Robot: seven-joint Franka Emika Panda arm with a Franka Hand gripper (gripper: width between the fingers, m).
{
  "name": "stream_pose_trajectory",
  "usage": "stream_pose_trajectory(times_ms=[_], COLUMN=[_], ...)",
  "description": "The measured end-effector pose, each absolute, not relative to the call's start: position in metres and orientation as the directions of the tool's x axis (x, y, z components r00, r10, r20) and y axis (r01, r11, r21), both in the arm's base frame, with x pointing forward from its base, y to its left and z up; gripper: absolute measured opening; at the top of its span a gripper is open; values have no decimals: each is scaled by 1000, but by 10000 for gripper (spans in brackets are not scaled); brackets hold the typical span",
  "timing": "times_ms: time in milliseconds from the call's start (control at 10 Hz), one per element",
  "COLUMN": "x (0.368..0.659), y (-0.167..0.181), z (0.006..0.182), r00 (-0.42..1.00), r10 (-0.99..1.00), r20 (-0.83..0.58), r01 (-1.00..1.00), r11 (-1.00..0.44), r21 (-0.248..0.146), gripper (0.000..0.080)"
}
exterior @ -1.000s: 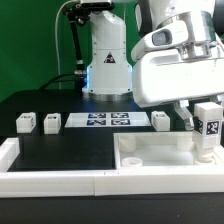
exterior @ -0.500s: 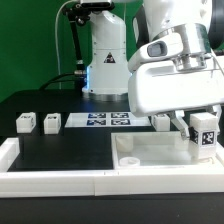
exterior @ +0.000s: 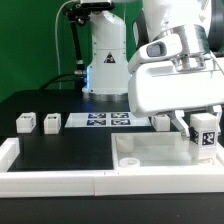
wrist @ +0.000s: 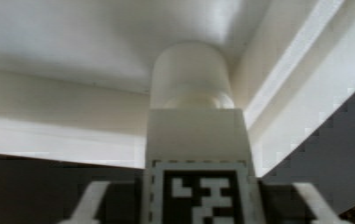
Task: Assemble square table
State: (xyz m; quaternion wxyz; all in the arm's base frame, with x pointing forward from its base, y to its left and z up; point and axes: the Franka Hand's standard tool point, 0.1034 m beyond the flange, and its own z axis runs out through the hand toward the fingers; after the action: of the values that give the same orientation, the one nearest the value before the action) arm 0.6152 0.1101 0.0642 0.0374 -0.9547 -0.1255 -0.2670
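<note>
Above panel (exterior: 150,160) corner | tool (exterior: 206,128) partly closed, clamped on leg (exterior: 207,133) | leg upright, tag (exterior: 209,139) facing outward, low over panel | contact with panel: cannot tell

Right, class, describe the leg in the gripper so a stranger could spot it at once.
Find the white square panel at the exterior view's lower right. At its right front corner the gripper holds the leg upright. The other three legs lie loose on the black table.

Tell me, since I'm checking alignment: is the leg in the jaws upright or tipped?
Upright: the leg has vertical sides between the jaws, over the square panel's corner.
</note>
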Motion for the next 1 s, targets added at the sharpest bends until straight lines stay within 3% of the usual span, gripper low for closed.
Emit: stream_pose_trajectory(times_ms=[100,200,300,400,700,1000], x=[615,615,615,615,615,621], y=[110,110,110,110,110,107], z=[64,64,64,64,66,92], r00=[826,826,826,826,829,841], r10=[220,220,220,220,221,229], r20=[519,519,519,519,515,490], r01=[260,260,260,260,260,267], r11=[-966,-966,-966,-966,-965,-964], r21=[-4,-5,-5,-5,-5,-9], gripper=[479,479,606,642,648,648])
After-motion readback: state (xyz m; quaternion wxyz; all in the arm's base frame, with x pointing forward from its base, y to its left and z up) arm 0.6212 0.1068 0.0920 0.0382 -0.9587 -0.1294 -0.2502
